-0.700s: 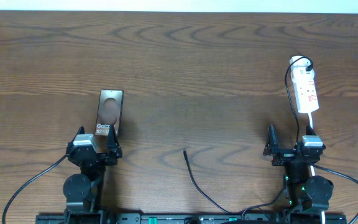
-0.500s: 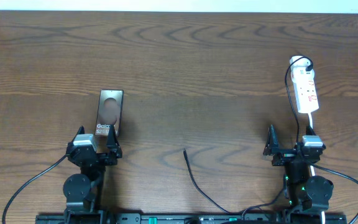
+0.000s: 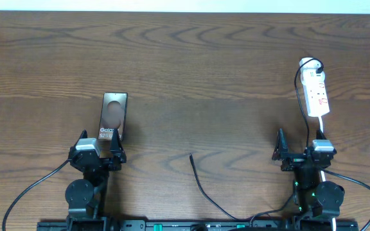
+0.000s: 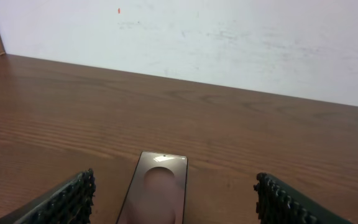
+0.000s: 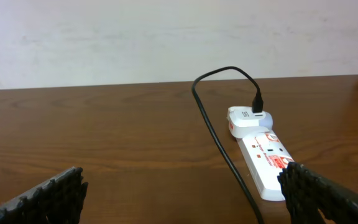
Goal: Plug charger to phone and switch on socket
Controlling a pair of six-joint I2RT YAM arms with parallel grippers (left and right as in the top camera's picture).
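Overhead: the slim bronze-brown glossy phone is lying flat on the wooden bench, nothing plugged in. The thin black charger cable is ending loose, its tip lying right of the phone and apart from it. The white elongated power-strip socket is sitting well right of the phone.

The left hand is hovering at the phone's near end. The right hand is sitting far right of the phone. Both are gaping wide, holding nothing.

Left wrist: the phone is lying between the spread fingers, untouched.

Right wrist: the socket is lying ahead, and its switch position cannot be told.

Neither step is looking begun.
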